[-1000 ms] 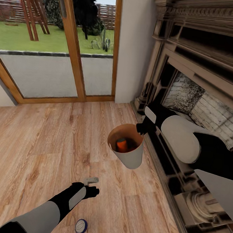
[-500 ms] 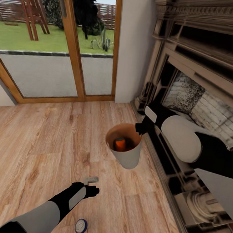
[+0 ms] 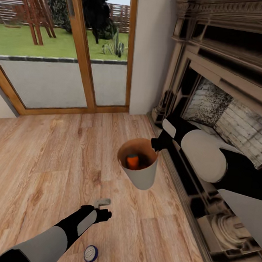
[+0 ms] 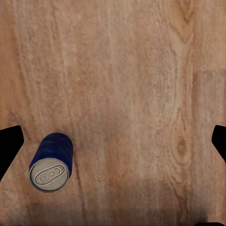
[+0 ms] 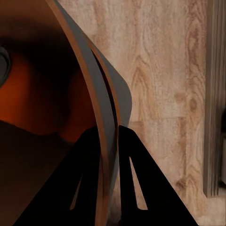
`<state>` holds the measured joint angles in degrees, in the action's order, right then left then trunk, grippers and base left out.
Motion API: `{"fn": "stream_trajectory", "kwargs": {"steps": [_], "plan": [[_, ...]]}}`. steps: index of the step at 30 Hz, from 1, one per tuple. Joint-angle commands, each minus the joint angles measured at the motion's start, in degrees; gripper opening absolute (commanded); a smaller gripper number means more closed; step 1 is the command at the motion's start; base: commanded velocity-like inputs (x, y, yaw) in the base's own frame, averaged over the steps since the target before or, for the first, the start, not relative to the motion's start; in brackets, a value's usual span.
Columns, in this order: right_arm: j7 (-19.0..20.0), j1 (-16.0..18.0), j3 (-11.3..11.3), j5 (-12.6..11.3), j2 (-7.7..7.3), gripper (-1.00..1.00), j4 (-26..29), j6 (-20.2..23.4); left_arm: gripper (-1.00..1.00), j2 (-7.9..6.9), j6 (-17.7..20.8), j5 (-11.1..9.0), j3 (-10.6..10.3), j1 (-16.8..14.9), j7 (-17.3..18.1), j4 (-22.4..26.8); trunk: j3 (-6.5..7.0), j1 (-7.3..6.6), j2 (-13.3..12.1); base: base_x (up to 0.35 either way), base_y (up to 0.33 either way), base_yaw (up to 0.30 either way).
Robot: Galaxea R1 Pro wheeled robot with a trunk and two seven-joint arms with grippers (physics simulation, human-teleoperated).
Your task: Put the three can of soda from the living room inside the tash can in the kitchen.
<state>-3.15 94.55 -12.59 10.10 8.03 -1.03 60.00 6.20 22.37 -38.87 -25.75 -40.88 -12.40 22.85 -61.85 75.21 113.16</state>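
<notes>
My right gripper (image 3: 156, 143) is shut on the rim of the trash can (image 3: 142, 176), a grey tapered bin with a tan inside, held off the wood floor and tilted. In the right wrist view the fingers (image 5: 89, 160) pinch the rim (image 5: 101, 108) from both sides. Two orange soda cans lie inside, one of them dim in the shadow. A dark blue soda can (image 3: 90, 254) stands upright on the floor just short of my left gripper (image 3: 103, 209). That gripper is open, and the blue can (image 4: 51, 162) sits near one finger.
A dark ornate fireplace (image 3: 229, 117) with a raised hearth runs along the right, close behind the bin. Wood-framed glass doors (image 3: 63, 47) stand ahead, with a white wall section (image 3: 149, 48) between them and the fireplace. Open floor (image 3: 31, 157) stretches to the left.
The bin, held by my right gripper, has shifted a little to the left, and the orange cans inside moved with it. My left arm and the blue can have stayed put.
</notes>
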Motion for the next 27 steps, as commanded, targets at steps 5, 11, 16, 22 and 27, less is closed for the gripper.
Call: {"fn": "stream_trajectory", "kwargs": {"steps": [5,11,16,22,27], "plan": [[0.1,0.0,-1.0,-1.2,0.07,-1.0,0.2,0.0,1.0,-0.1,-0.5,-0.1,0.1,0.2,0.1,-0.7,0.01,0.0,0.0,0.0,0.0,0.0],[0.0,0.0,-0.9,-1.1,0.02,-1.0,-0.1,0.0,1.0,-0.18,-1.4,-0.1,0.1,0.3,0.1,-2.5,0.01,0.0,0.0,0.0,0.0,0.0],[-0.1,0.0,-0.7,-1.1,-0.03,-1.0,-0.1,0.0,1.0,-0.72,-3.6,0.0,0.2,0.3,0.2,-5.5,0.01,0.0,0.0,0.0,0.0,0.0],[-0.2,0.0,-0.6,-1.0,0.11,-1.0,-0.1,0.0,1.0,-1.43,-6.6,0.1,0.0,0.4,0.1,-7.4,0.01,0.0,0.0,0.0,0.0,0.0],[-0.3,0.0,-0.5,-1.0,0.14,-1.0,-0.1,0.0,1.0,-1.51,-8.1,0.2,-0.2,0.4,0.1,-8.8,0.01,0.0,0.0,0.0,0.0,0.0]]}}
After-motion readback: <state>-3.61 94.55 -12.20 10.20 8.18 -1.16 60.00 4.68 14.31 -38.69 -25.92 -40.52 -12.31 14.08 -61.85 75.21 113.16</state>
